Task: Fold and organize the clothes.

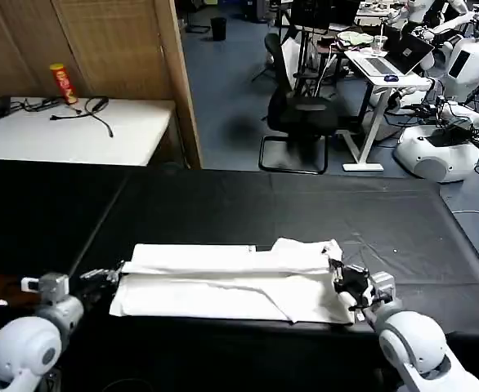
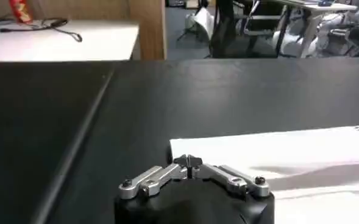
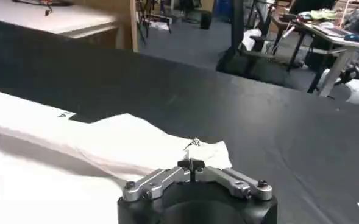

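A white T-shirt (image 1: 231, 282) lies folded into a long strip across the black table (image 1: 403, 220). The left gripper (image 1: 113, 273) pinches shut on its left end; the right gripper (image 1: 343, 282) is closed on the right end.
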Controlling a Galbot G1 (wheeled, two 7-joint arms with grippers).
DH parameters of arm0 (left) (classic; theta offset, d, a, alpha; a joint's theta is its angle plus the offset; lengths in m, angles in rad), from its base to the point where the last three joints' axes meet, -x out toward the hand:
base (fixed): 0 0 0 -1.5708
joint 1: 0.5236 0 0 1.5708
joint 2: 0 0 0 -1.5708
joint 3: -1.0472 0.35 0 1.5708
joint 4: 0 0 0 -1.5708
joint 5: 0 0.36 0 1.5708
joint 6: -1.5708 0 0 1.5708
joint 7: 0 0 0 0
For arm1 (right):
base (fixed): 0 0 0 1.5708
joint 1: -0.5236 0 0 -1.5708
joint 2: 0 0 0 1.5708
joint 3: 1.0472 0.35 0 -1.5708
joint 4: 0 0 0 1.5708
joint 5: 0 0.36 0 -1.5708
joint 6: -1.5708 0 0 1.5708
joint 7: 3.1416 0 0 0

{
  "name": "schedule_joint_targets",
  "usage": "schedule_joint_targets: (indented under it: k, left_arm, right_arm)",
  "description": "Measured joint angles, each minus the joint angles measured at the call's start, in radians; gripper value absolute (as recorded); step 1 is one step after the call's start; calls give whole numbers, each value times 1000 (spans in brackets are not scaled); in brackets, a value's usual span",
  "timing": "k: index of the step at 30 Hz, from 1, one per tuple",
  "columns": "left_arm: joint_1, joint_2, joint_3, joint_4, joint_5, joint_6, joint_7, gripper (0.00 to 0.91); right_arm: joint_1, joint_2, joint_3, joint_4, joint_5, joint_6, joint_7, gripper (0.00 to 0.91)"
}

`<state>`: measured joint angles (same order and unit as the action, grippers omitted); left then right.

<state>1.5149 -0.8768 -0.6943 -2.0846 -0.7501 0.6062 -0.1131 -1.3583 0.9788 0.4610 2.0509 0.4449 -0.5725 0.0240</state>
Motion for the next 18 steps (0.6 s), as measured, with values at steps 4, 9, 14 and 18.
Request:
schedule_joint_targets:
  k: [4, 9, 14, 18]
  left_arm:
    - [18, -10, -1, 0, 17, -1, 1, 244]
    - [38, -17, -4, -14, 44, 21, 2, 878]
    - [47, -25, -22, -33, 54, 24, 0, 878]
    - [36, -37, -40, -54, 55, 22, 0, 878]
  right_arm:
    - [-25, 3, 11, 17, 0, -22, 2, 59]
    - [-70, 17, 34, 48, 1, -62, 25, 878]
    - [-103, 36, 68, 94, 25, -60, 31, 878]
    - [-90, 55, 89, 122, 53, -10, 43, 878]
